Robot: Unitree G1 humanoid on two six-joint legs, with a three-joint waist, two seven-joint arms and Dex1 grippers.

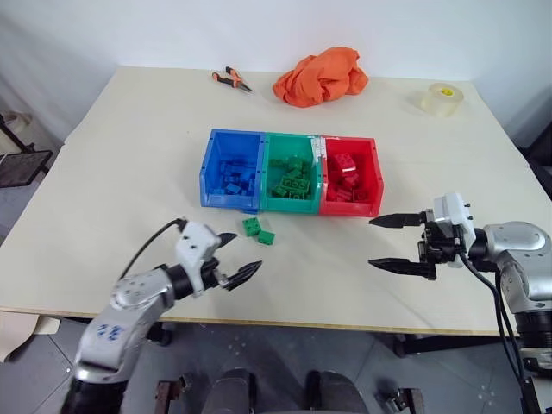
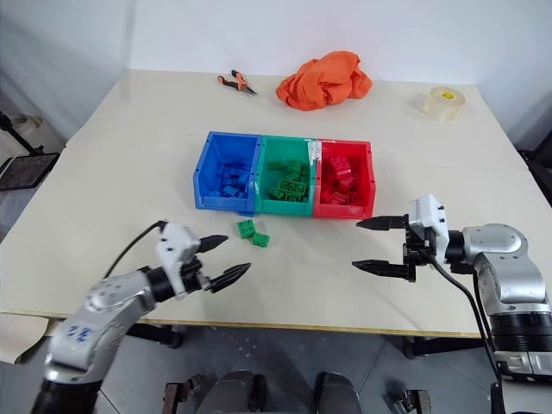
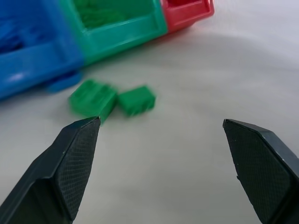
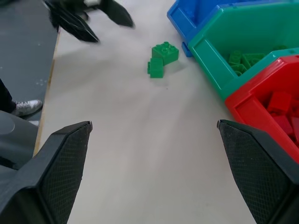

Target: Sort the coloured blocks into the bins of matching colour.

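Two green blocks lie side by side on the table just in front of the blue bin and green bin; the red bin joins them on the right. Each bin holds blocks of its own colour. My left gripper hovers open near the table's front edge, a little short of the green blocks, nothing between its fingers. Off to the right my right gripper is open and empty, pointing left towards the green blocks.
At the back of the table lie an orange cloth, orange-handled pliers and a tape roll. Bare tabletop stretches between my two grippers and left of the bins.
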